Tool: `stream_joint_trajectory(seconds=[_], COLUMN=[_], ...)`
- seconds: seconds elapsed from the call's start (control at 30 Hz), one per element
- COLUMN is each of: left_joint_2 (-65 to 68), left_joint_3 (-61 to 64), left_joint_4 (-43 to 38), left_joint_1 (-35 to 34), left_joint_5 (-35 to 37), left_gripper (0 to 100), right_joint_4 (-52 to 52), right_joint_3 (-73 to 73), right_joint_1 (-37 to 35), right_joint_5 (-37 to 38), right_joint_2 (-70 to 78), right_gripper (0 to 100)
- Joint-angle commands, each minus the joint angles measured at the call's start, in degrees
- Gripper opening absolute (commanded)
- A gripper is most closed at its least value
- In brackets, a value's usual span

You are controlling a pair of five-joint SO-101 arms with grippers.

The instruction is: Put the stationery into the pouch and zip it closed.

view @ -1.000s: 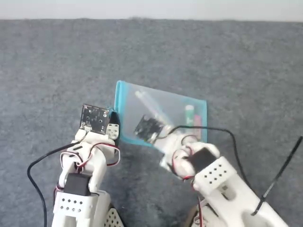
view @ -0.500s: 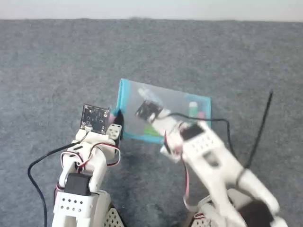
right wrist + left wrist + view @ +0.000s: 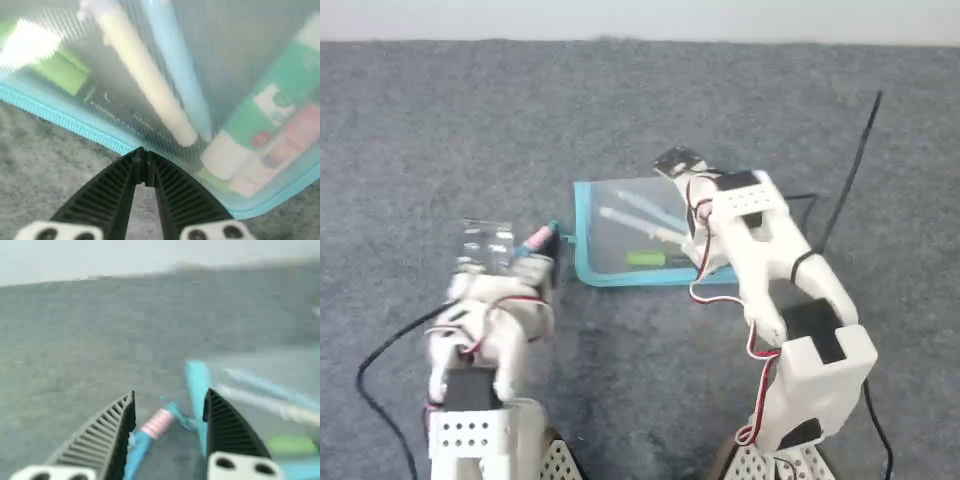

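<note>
Teal-edged pouch (image 3: 584,235) has its rim pressed by closed right fingers (image 3: 112,187), pink zip pull (image 3: 157,422) between open left fingers (image 3: 107,432).

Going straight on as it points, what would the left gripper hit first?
Most likely the pink zipper pull, lying between the open fingers of the left gripper; the blue edge of the pouch lies just beyond.

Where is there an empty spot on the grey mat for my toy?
The grey mat is bare in the wide strip between the pouch and the far wall, and out to the left of the left arm. It is crowded at the pouch, with the left gripper and the right gripper at its edges.
</note>
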Motion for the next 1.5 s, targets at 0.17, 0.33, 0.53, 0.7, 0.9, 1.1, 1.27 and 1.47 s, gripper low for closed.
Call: stream_joint_trajectory(seconds=[0.17, 0.33, 0.53, 0.7, 0.9, 1.1, 1.27, 1.47], left_joint_2=[0.97, 0.62, 0.7, 0.7, 0.79, 0.88, 0.62, 0.62], left_joint_3=[-3.47, -3.21, -3.12, -3.12, -3.12, -3.03, -2.42, -2.24], left_joint_4=[-7.03, -7.12, -6.95, -6.95, -6.95, -6.95, -6.95, -7.12], left_joint_1=[-12.31, -12.31, -12.31, -12.31, -12.13, -12.04, -11.96, -11.96], left_joint_5=[3.78, 3.78, 3.78, 3.78, 3.78, 3.78, 3.87, 3.87], left_gripper=[20, 20, 20, 20, 20, 20, 20, 20], right_joint_4=[-0.22, -2.95, -6.55, -8.22, -5.58, 2.42, 10.68, 22.2], right_joint_3=[19.34, 27.69, 25.49, 17.58, 1.67, -21.71, -45.45, -77.54], right_joint_1=[-4.44, -4.88, -4.79, 1.89, 11.38, 15.6, 16.66, 14.2], right_joint_5=[-2.9, -3.16, -3.16, -2.81, -2.64, -0.88, -0.7, -1.23], right_joint_2=[-34.77, -39.6, -27.21, -15.25, -0.13, 13.32, 26.42, 43.91], right_gripper=[0.9, 0.8, 0.8, 0.8, 0.8, 0.8, 0.8, 0.8])
